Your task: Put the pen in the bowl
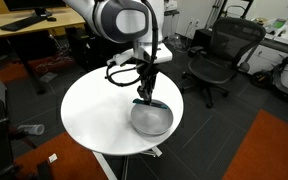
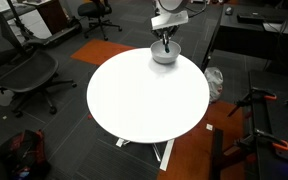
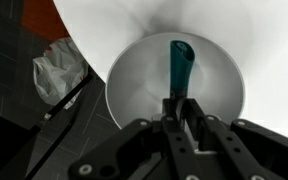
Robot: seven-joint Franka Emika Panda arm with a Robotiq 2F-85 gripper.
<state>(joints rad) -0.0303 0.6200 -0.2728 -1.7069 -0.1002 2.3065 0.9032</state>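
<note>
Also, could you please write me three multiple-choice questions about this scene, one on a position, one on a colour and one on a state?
1. Where on the table does the bowl stand?
A. at its middle
B. close to its edge
C. half over its edge

2. What colour is the pen?
A. red
B. yellow
C. teal

3. What is the pen's state?
A. clamped in the gripper above the bowl
B. lying flat on the table
C. lying loose in the bowl

Answers:
1 B, as both exterior views show the bowl by the table's rim.
2 C, as the wrist view shows a teal shaft.
3 A, as the wrist view shows the gripper closed on the pen over the bowl.
</note>
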